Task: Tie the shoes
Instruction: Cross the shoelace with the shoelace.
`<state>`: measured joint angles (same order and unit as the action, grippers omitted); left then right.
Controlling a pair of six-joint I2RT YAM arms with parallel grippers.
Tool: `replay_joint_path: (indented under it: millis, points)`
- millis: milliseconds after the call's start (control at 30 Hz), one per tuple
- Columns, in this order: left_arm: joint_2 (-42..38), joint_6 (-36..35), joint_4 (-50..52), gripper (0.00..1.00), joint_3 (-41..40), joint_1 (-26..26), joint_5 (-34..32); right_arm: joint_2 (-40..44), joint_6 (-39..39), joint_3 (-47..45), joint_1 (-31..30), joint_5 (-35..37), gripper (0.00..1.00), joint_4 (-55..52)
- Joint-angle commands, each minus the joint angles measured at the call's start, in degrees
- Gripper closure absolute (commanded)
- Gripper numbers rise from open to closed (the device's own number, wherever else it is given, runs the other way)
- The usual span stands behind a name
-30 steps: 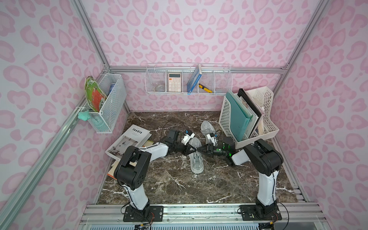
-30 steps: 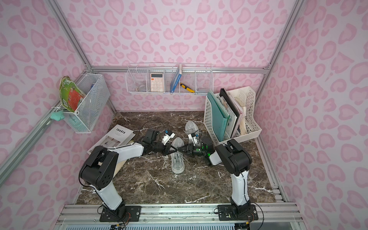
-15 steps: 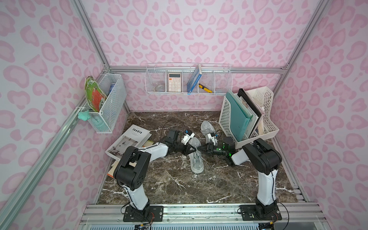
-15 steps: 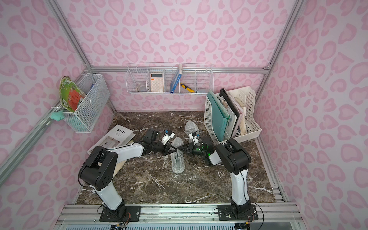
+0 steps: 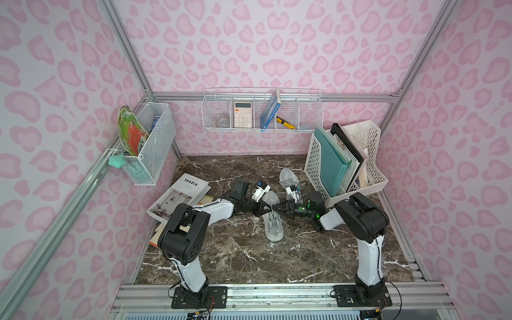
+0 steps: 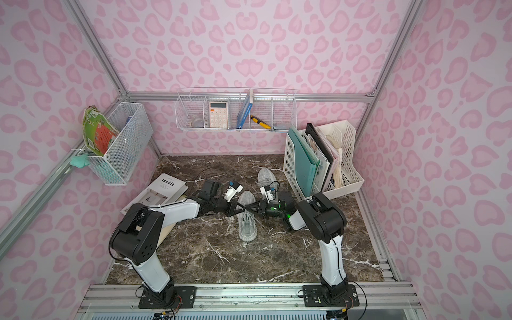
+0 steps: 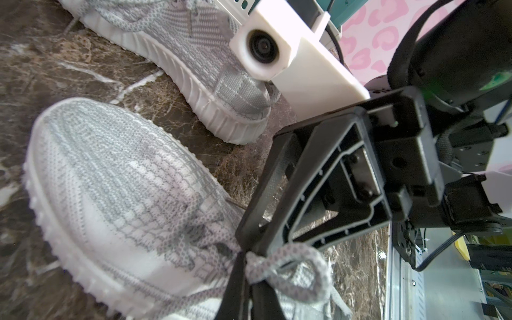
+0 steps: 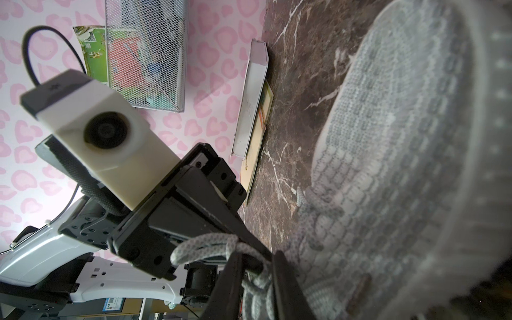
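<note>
Two light grey knit shoes lie on the marble table. The near shoe [image 5: 273, 221] [image 6: 246, 220] [image 7: 110, 180] sits mid-table between both arms, and the far shoe [image 5: 288, 177] [image 6: 265, 176] [image 7: 194, 55] lies behind it. Both grippers meet tip to tip over the near shoe's laces. My left gripper [image 5: 265, 207] [image 7: 248, 279] is shut on a lace loop [image 7: 313, 257]. My right gripper [image 5: 274, 209] [image 8: 257, 279] stands narrowly open, its fingers on either side of several lace strands [image 8: 259, 285], with another loop [image 8: 199, 243] just beyond its tips.
A white file organizer [image 5: 313, 166] with folders stands close behind the right arm. A magazine [image 5: 180, 199] on stacked books lies by the left arm. Wire baskets [image 5: 155, 144] [image 5: 263, 110] hang on the left and back walls.
The right gripper's jaws have narrowed around the lace strands. Both arms and the shoes have stayed nearly in place.
</note>
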<state>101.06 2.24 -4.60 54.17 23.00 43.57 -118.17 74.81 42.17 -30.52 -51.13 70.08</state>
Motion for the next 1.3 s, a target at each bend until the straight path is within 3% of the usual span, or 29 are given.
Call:
replay_joint_path:
  millis: [0,433,1033,1167,1267]
  points:
    - [-0.8,1.6,-5.5,1.00,-0.5,0.5,1.4,-0.8,2.1,-0.3,-0.7,-1.3,0.79,4.0]
    - [-1.0,2.2,-6.6,1.00,-1.0,1.1,0.5,-0.9,3.6,-1.1,-0.3,-1.5,1.00,6.9]
    - [-1.6,1.7,-5.5,1.00,-1.6,-0.2,0.2,0.7,-1.3,-2.1,2.3,-1.6,1.00,3.5]
    - [-2.2,3.0,-7.1,1.00,-2.4,-0.2,-0.2,1.8,-6.7,-1.3,2.4,-1.3,0.86,-2.9]
    - [-2.7,3.6,-7.0,1.00,-2.7,-0.2,-1.3,3.1,-11.7,-0.8,2.2,-0.6,0.84,-9.1]
